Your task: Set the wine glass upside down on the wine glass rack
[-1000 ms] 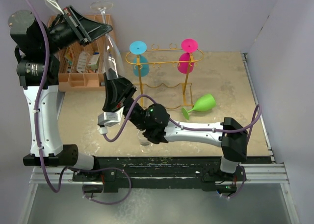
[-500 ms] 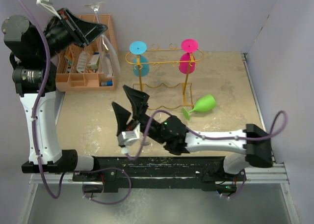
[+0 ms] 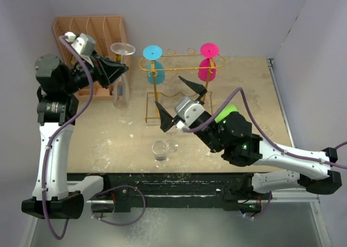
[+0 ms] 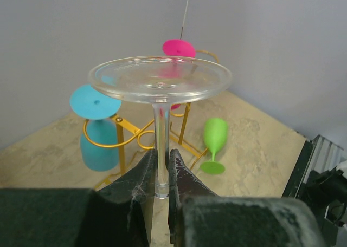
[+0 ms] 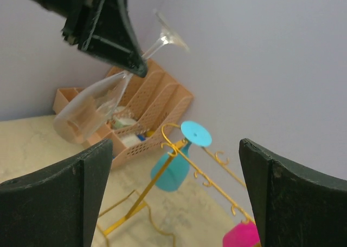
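A clear wine glass (image 3: 120, 91) hangs upside down, foot (image 4: 160, 79) uppermost, just left of the golden wire wine glass rack (image 3: 179, 68). My left gripper (image 3: 120, 68) is shut on its stem (image 4: 160, 144). On the rack a blue glass (image 3: 154, 69) and a pink glass (image 3: 206, 66) hang inverted. My right gripper (image 3: 179, 103) is open and empty in front of the rack, its fingers (image 5: 293, 193) wide apart, facing the rack rail (image 5: 211, 171) and the held glass (image 5: 89, 109).
A green glass (image 3: 227, 110) lies on its side right of the rack, partly behind my right arm. A small clear tumbler (image 3: 160, 152) stands near the front edge. A peach slotted organizer (image 3: 92, 30) sits at the back left.
My right gripper opened off the clear glass's bowl and swung right toward the rack. My left arm brought the glass down, beside the rack's blue end.
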`<action>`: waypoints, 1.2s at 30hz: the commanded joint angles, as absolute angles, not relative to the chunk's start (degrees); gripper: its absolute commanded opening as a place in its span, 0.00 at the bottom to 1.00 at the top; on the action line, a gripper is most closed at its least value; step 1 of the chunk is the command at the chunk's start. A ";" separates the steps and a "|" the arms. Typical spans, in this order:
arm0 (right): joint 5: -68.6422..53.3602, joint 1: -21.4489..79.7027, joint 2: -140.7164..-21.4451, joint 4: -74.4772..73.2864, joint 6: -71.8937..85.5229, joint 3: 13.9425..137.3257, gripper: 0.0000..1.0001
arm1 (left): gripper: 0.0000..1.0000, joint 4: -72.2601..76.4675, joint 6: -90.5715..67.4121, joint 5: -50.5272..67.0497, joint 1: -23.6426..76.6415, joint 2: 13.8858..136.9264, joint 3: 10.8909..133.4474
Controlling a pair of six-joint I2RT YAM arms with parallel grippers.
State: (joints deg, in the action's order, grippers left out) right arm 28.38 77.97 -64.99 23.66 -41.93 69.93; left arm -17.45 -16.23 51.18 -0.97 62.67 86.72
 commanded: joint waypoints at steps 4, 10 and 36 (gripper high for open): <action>30.37 69.51 -61.97 8.15 -13.43 72.45 1.00 | 0.00 -7.85 -5.35 49.75 4.89 62.83 76.47; 31.06 67.85 -58.38 10.71 -6.26 67.50 1.00 | 0.00 -5.33 -4.08 49.38 7.52 62.20 72.77; 13.13 68.22 -64.19 -8.70 -8.64 72.28 0.99 | 0.00 15.03 -11.21 42.79 13.60 67.38 58.21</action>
State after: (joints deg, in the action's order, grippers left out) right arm 25.52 67.77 -61.63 -1.30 -3.22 68.38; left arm 8.64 -11.40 44.07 13.47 67.70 59.02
